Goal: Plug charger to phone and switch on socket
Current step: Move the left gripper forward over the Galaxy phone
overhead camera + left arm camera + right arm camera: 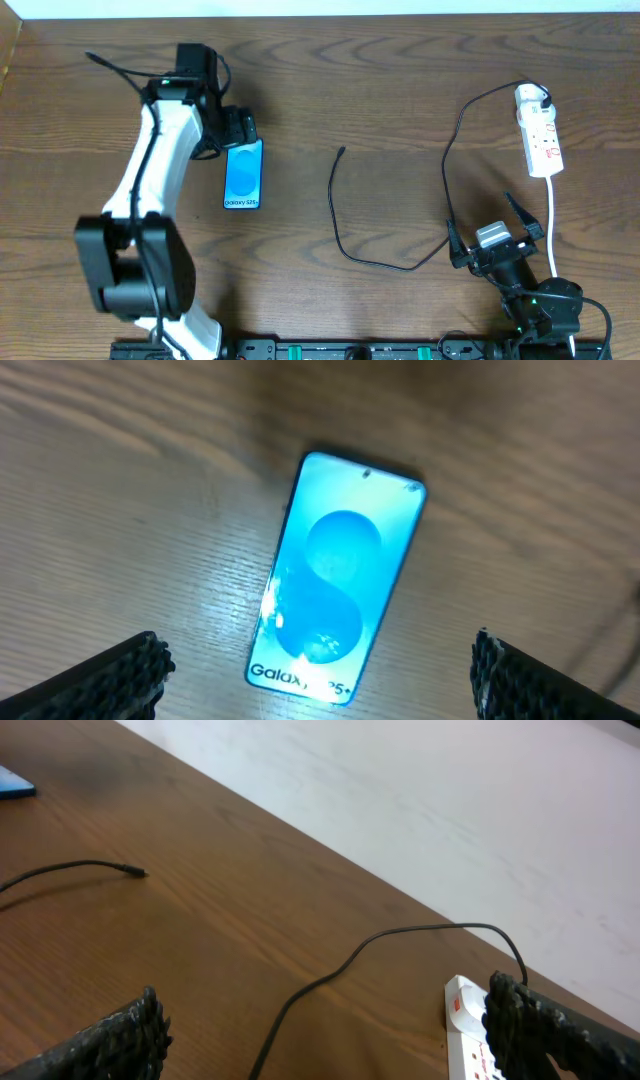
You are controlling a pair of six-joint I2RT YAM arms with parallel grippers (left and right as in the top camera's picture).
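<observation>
Wood-grain table [400, 80], white beyond its edge — left end effector [315, 665] and right end effector [325, 1015] both released.

Worktop [380, 80]: brown wood-grain, one continuous surface. Lying on it:
- phone [243, 174], flat, screen up & lit blue, left of centre, long axis approx front-to-back.
- charger [385, 266], thin blk cable. Free tip lies mid-worktop, well apart from phone. Cable loops toward front, then runs back to socket [540, 135] at right rear.
- socket flat, white w/ red marks.
- white cord [552, 220] leaves socket's near end, heads to front edge.
</observation>
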